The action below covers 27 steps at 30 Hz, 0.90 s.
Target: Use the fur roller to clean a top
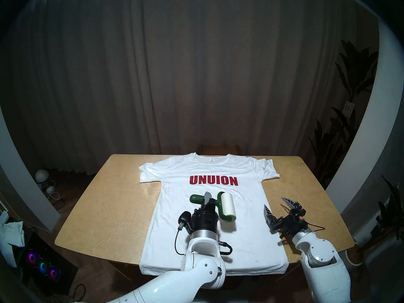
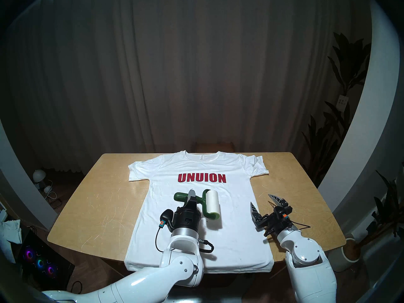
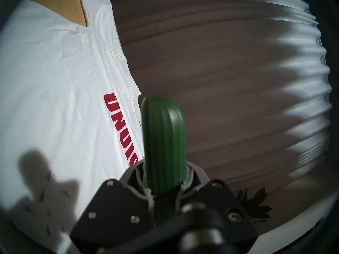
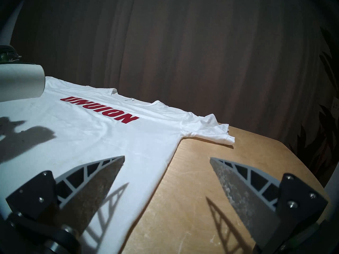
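A white short-sleeved top (image 1: 196,241) (image 2: 236,237) (image 3: 45,101) (image 4: 102,130) with red "UNUION" lettering lies flat on the wooden table (image 1: 105,208). My left gripper (image 1: 207,197) (image 2: 191,194) is shut on the dark green handle (image 3: 163,141) of the fur roller (image 1: 227,205) (image 2: 213,202). The roller is held above the shirt's middle, below the lettering, and casts a shadow on the fabric. Its white roll (image 4: 20,83) points toward my right. My right gripper (image 1: 276,205) (image 2: 262,203) (image 4: 166,162) stands open and empty over the shirt's right edge.
Bare table (image 2: 295,197) (image 4: 211,202) lies on both sides of the shirt. A dark curtain (image 1: 196,77) hangs behind the table. Potted plants (image 1: 349,99) stand at the right, and a computer with coloured fans (image 1: 42,265) sits on the floor at the left.
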### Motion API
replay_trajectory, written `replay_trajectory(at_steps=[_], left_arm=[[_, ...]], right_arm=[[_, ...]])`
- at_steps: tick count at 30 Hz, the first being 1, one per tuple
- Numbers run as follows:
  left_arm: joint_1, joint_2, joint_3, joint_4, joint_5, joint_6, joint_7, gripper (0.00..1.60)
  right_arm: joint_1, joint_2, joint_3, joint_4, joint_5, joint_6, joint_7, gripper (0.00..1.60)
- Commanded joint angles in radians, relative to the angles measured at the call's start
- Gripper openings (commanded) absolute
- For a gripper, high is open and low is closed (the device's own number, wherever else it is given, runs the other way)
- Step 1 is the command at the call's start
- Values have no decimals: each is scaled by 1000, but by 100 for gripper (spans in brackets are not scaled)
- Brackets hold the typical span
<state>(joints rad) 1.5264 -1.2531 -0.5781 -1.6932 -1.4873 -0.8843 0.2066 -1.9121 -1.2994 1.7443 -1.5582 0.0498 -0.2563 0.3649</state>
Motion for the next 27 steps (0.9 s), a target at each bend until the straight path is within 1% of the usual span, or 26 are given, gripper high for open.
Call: replay_trajectory(at_steps=[1,8,11,14,15,16,18,20,21,22,23,26,27], left_arm=[[-116,-3,86,24,17,-76,32,0],[-136,-18,114,59,28,-76,58,0],[-153,-18,133,75,23,-76,58,0],[-158,-27,139,92,24,-76,41,0],[-164,-32,141,94,7,-76,36,0],[-165,-39,138,96,9,-76,38,0],[-176,-48,148,118,60,-76,37,0],[-188,-60,155,138,83,-76,50,0],[-185,-67,160,153,121,-76,47,0],[-196,-64,171,159,124,-76,48,0],[-205,-63,184,172,154,-76,60,0],[-220,-62,213,192,203,-76,90,0],[-220,-62,213,192,203,-76,90,0]], right_arm=[[14,9,-2,-5,-47,-8,-29,160],[21,11,-9,12,-54,22,-32,160],[16,15,-13,9,-52,25,-24,160],[9,16,-16,-1,-54,29,-23,160],[8,17,-17,1,-56,28,-23,160],[7,17,-17,2,-56,28,-23,160],[6,20,-18,0,-55,33,-19,160],[3,25,-21,-1,-60,30,-17,160],[2,25,-22,3,-60,28,-17,160],[2,25,-23,5,-60,27,-16,160],[2,26,-23,7,-59,26,-16,160],[2,26,-23,9,-58,24,-13,160],[2,26,-23,9,-58,24,-13,160]])
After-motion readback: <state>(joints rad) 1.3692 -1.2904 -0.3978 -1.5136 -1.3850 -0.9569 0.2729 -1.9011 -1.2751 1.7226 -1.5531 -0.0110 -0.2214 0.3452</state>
